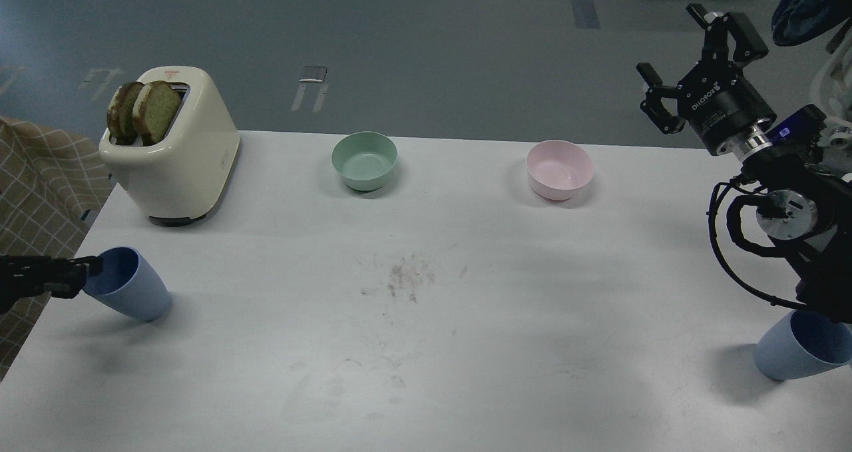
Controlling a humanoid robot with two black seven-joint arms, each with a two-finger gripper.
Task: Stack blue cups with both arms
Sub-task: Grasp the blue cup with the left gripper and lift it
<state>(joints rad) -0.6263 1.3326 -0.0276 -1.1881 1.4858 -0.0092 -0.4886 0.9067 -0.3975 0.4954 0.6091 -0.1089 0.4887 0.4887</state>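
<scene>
One blue cup point(133, 289) stands upright at the table's left front. My left gripper point(83, 273) comes in from the left edge and is shut on that cup's rim, one finger inside the mouth. The second blue cup point(795, 353) stands upright at the table's right front edge, its mouth in view below my right arm. My right gripper point(689, 59) is held high over the table's far right, well above and behind that cup, with its fingers spread open and empty.
A cream toaster point(176, 162) with two bread slices stands at the back left. A pale green bowl point(364, 160) and a pink bowl point(559, 169) sit along the back. Crumbs point(406, 275) mark the table's middle. A chequered cloth point(36, 186) lies off the left edge.
</scene>
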